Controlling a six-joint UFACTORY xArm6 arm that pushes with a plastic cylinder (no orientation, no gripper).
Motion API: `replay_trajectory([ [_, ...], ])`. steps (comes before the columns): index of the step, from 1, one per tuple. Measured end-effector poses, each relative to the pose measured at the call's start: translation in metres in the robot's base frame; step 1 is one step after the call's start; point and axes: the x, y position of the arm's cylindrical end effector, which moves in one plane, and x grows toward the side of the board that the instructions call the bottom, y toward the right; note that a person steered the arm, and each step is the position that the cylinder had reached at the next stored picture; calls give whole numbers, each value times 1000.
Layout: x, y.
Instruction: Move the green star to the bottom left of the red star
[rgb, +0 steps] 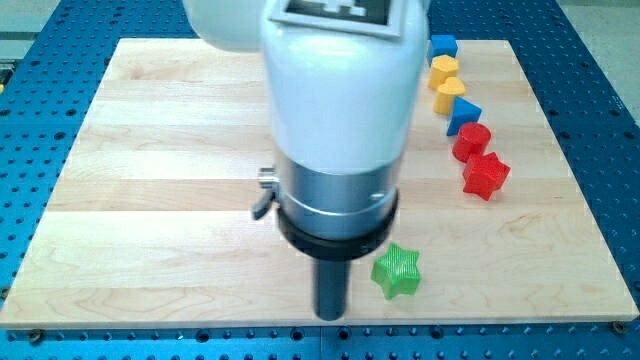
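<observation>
The green star (397, 270) lies near the view's bottom edge of the wooden board (150, 180), right of centre. The red star (486, 175) sits at the view's right, well above and to the right of the green star. My tip (331, 315) is at the board's bottom edge, just left of and slightly below the green star, with a small gap between them. The arm's white and grey body hides the middle of the board.
A column of blocks runs up from the red star at the view's right: a red cylinder-like block (471, 140), a blue triangle (463, 115), a yellow heart (449, 94), a yellow block (444, 69) and a blue cube (443, 46).
</observation>
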Motion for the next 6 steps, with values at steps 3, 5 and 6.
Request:
replay_trajectory([
  [3, -54, 101],
  [5, -77, 58],
  [6, -95, 47],
])
